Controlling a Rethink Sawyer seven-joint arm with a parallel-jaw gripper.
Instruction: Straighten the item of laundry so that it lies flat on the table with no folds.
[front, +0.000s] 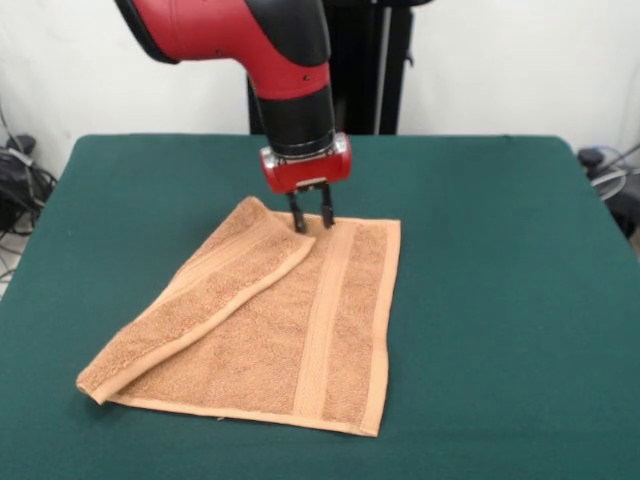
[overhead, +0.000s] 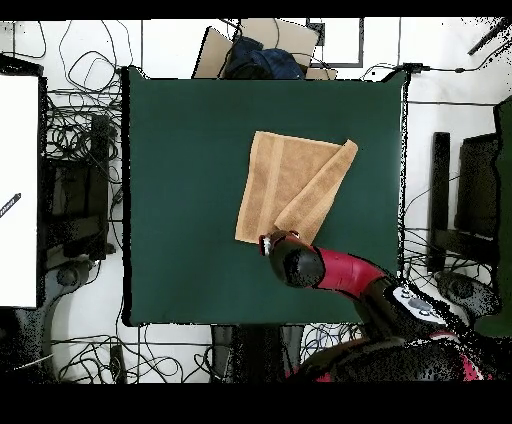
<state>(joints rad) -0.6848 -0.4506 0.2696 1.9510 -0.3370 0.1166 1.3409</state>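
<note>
The hand (front: 311, 219) was down at the far edge of the hand towel (front: 300, 345), fingers apart w/ nothing gripped. Towel lay mid-counter (front: 500, 250), one side folded over diagonally. Next, probably: pinch that flap's corner & pull it open.

Glossy red arm (front: 270, 45) with black joints, small dark claw (front: 312, 212).

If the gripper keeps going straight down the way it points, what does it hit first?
Most likely the towel: the gripper points down at its far edge, beside the folded-over flap. Whether it already touches is unclear.
</note>
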